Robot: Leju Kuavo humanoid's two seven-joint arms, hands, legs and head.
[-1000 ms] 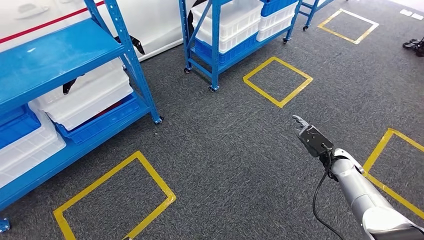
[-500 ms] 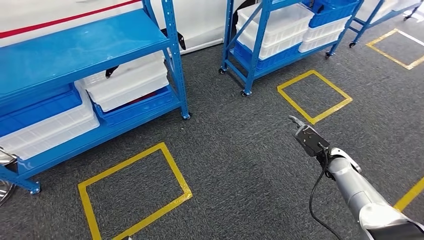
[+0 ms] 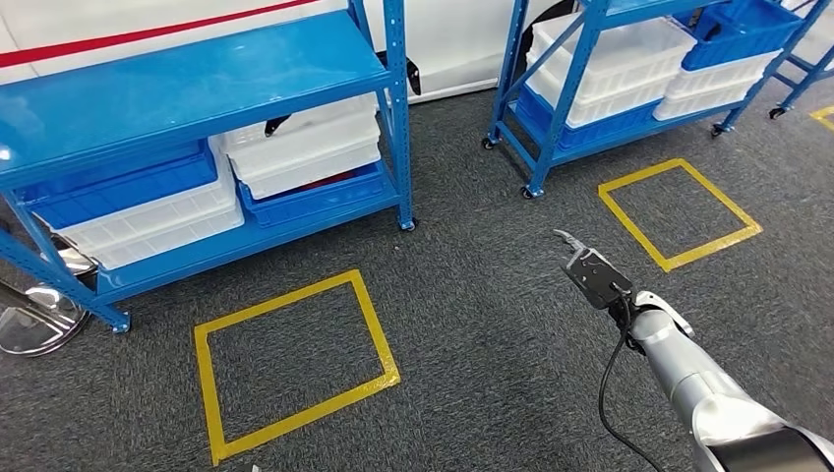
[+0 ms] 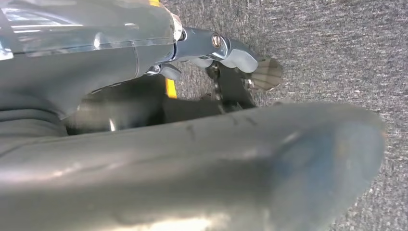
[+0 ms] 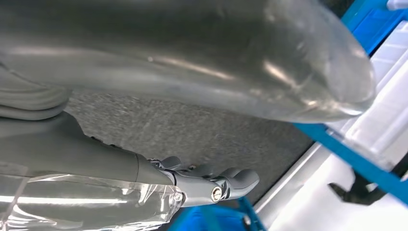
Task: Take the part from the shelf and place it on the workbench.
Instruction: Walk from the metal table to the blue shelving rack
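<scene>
A blue shelf rack [image 3: 197,88] stands at the left of the head view, with white bins [image 3: 305,147] and blue bins on its lower level. A small black piece [image 3: 277,125] lies at the edge of one white bin; I cannot tell what it is. A dark piece [image 5: 353,190] on the white panel behind the rack also appears in the right wrist view. My right hand [image 3: 590,270] is stretched out above the grey carpet, fingers [image 5: 231,180] apart and holding nothing. My left hand [image 4: 211,45] hangs over the carpet and holds nothing.
A second blue rack [image 3: 629,59] on wheels, loaded with white and blue bins, stands at the back right. Yellow tape squares [image 3: 295,364] [image 3: 679,211] mark the carpet. A shiny metal object [image 3: 34,315] lies at the left edge by the shelf's foot.
The camera has turned, so the whole scene has shifted to the right in the picture and more of the left rack shows. My right hand keeps the same outstretched pose.
</scene>
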